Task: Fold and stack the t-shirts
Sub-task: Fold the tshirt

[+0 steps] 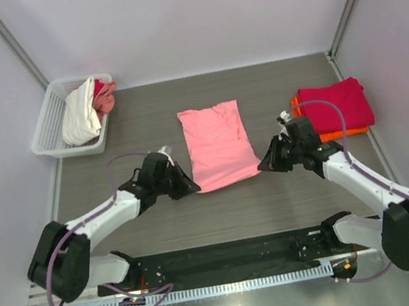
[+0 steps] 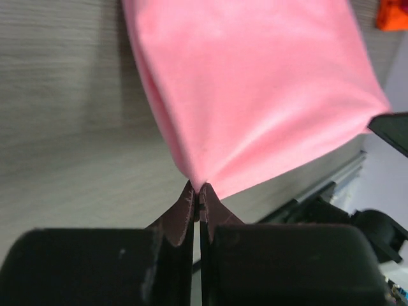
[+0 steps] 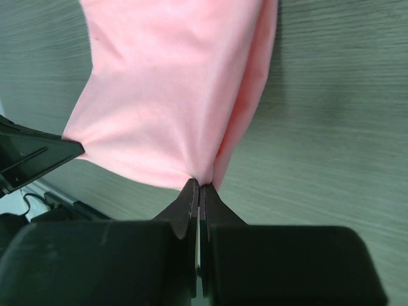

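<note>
Pinch at both near corners. Found the left tool [image 1: 192,189] clamped shut on the near left corner of the salmon-pink t-shirt [image 1: 217,144]. Saw cloth puckered right at the fingertips [image 2: 189,203] and fanning out ahead of them. Found the right tool [image 1: 263,167] closed just as tight on the same shirt's other near corner, straight across from the left tool, with fabric gathered into the nip. Caught each tool in the other's wrist view, dark at the far end of the near hem.

Hung raised between the two tools and lay on the table [image 1: 276,204] beyond them, folded into a long narrow panel, its near edge running from one pinch to the other.

Spotted a crimson t-shirt [image 1: 337,103] folded on top of an orange t-shirt [image 1: 342,133], beyond the right tool and off to its outer side, apart from it. Spotted a white lattice basket [image 1: 45,136] well beyond the left tool, off to its outer side. Made out a white t-shirt [image 1: 80,115] heaped in it and a coral-pink t-shirt [image 1: 106,95] bunched against that one, spilling over the rim.
</note>
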### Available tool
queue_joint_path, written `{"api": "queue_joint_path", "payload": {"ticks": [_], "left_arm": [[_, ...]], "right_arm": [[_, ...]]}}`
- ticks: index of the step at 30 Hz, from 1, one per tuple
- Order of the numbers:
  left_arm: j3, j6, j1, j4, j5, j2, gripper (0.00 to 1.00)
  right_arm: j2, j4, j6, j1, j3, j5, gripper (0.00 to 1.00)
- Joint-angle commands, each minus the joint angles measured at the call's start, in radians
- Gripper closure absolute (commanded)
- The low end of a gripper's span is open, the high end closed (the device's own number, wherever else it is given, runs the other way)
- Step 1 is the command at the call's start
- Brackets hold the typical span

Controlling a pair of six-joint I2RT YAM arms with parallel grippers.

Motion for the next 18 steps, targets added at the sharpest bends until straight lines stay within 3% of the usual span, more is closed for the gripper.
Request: {"api": "queue_joint_path", "payload": {"ticks": [1,8,14,18], "left_arm": [[-0.038,-0.048,-0.068,-0.058,-0.005,-0.125,1.0],[-0.046,-0.129,-0.13,-0.128,-0.048,-0.307,1.0],[0.098,-0.072,-0.113,-0.251,-0.082,-0.292,1.0],[0.158,-0.052,-0.032,-0.247,-0.03,-0.255,1.0]], "right_arm": [[-0.134,-0.099,0.021,0.01,-0.021,0.001,0.99],[-0.312,-0.209,0.037,0.012,0.019,0.055,0.99],[-0.206,-0.236,-0.014,0.012,0.168,0.164,0.99],[-0.087,-0.226,-0.041,0.01,0.272,0.208,0.99]]}}
